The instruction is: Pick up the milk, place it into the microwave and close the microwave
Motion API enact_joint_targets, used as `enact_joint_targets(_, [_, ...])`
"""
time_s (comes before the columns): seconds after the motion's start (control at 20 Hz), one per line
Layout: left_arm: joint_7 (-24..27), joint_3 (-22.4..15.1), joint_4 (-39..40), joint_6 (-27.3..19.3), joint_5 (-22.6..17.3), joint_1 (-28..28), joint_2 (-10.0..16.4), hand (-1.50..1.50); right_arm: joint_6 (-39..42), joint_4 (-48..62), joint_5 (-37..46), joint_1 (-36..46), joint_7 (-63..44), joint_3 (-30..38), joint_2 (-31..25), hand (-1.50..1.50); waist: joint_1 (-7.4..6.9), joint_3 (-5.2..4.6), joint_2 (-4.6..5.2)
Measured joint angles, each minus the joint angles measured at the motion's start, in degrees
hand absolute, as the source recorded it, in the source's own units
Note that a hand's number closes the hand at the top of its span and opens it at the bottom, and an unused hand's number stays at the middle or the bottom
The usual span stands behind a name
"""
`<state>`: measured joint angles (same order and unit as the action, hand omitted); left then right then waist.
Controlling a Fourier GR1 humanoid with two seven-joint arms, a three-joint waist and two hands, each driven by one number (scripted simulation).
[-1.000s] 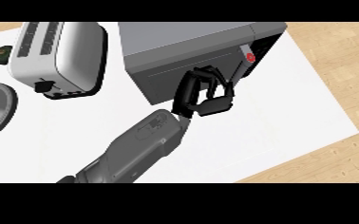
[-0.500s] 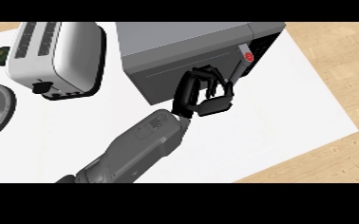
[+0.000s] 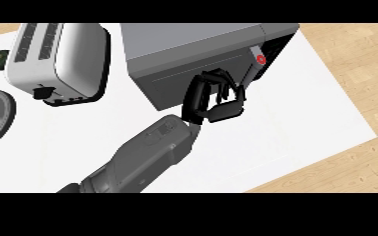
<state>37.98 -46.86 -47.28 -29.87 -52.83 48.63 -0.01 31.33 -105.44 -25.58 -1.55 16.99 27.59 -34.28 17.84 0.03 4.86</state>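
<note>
At the far left a dark round rim (image 3: 4, 115) is peeking in, too cut off to name. Beside it a white toaster (image 3: 63, 60) is standing on the white surface (image 3: 295, 115). It is shiny and rounded, with slots on top.

A grey forearm (image 3: 144, 155) is coming up from the bottom edge. Its black left hand (image 3: 210, 100) is sitting up against the dark front of the microwave (image 3: 192, 40), with fingers curled inward, holding nothing.

The microwave is a big grey box with flat, hard, smooth sides and a small red button (image 3: 259, 58) towards its right.

The milk is not showing anywhere. I am guessing it is already inside, but I cannot tell. The door is probably stiff and smooth and swinging on a hinge, so a flat push far from the hinge looks best. Milk is likely light, smooth and a bit slippery, and best held round its middle.
</note>
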Motion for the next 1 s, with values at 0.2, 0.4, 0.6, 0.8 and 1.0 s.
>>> enact_joint_targets(0.2, [1.14,-0.45,0.31,0.05,-0.79,0.26,0.0,1.5,0.3,1.3,0.21,1.07,0.17,1.12,-1.62,-1.5,-0.01,0.08,0.11])
enact_joint_targets(0.4, [1.72,-1.12,0.64,0.09,-1.63,0.73,-0.02,1.5,0.93,2.95,-0.43,2.05,0.2,1.6,-2.66,-1.5,-0.23,0.15,0.21])
enact_joint_targets(0.6, [2.42,-1.69,0.66,0.09,-2.45,1.11,0.0,1.5,1.74,5.29,-1.81,3.07,0.13,1.72,-3.21,-1.5,-0.44,0.24,0.45])
enact_joint_targets(0.8, [2.92,-2.11,0.86,0.07,-3.39,1.41,-0.01,1.5,2.63,7.78,-3.6,4.01,0.2,2.12,-3.66,-1.5,-0.5,0.3,0.48])
enact_joint_targets(1.0, [3.44,-2.74,1.18,0.09,-4.17,1.81,-0.02,1.5,3.46,10.27,-4.92,4.9,0.27,2.57,-4.26,-1.5,-0.65,0.34,0.52])
